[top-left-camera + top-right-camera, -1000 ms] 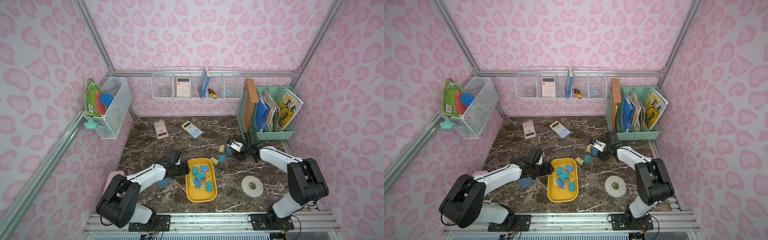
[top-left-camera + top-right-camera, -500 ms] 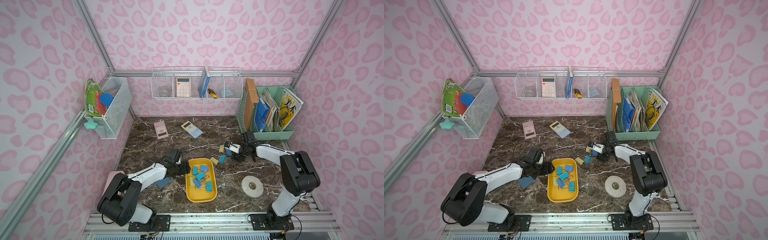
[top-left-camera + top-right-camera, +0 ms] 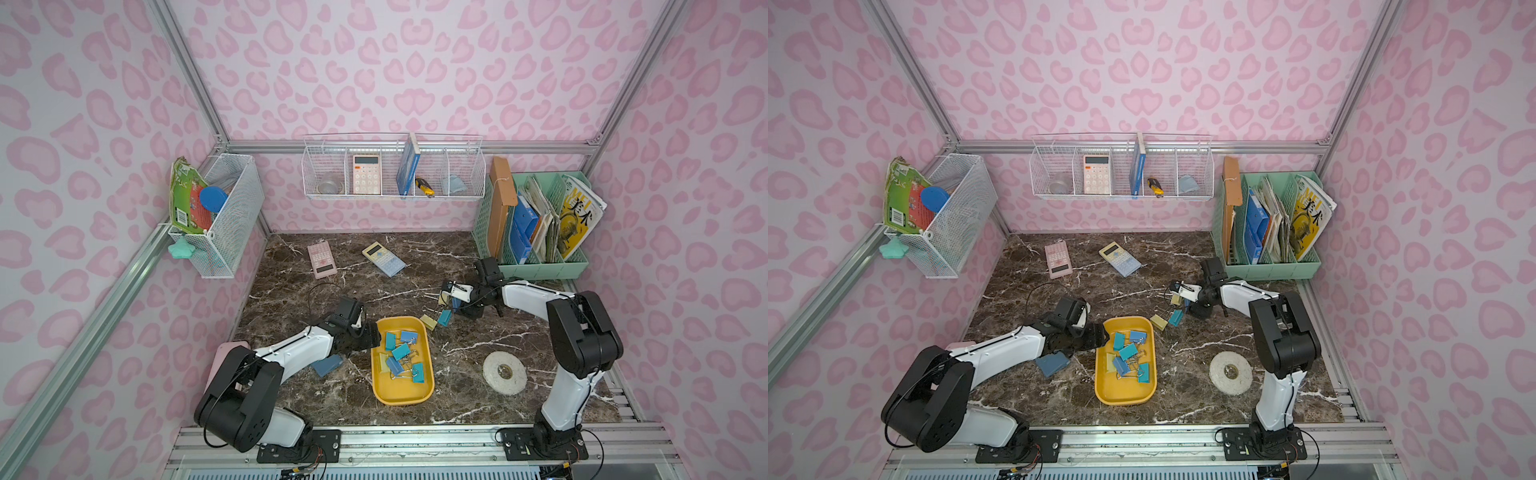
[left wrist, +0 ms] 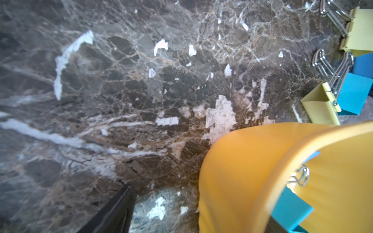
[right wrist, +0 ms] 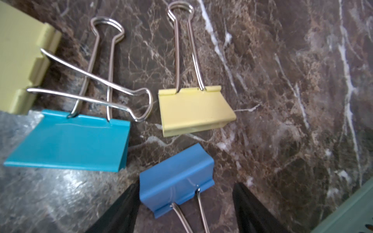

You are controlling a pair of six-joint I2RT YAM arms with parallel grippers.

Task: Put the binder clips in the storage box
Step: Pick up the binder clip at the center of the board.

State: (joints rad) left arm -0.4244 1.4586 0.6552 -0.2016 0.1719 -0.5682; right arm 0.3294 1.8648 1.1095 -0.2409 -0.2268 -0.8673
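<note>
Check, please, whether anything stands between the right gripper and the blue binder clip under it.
Nothing visible does: the blue binder clip lies uncovered between the right gripper's open jaws; the teal clip and yellow clip sit beside it.

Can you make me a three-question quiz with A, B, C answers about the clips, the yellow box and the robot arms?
1. Where is the tape roll? A in the green organizer; B on the table; C in a wire basket.
2. What colour is the clip between the fingers of the right end effector? A pink; B pale yellow; C blue.
3. The right end effector is: A open; B shut; C hidden.

Answers:
1. B, it lies flat beside the storage box.
2. C, the blue clip sits there.
3. A, its fingers stand wide apart.
</note>
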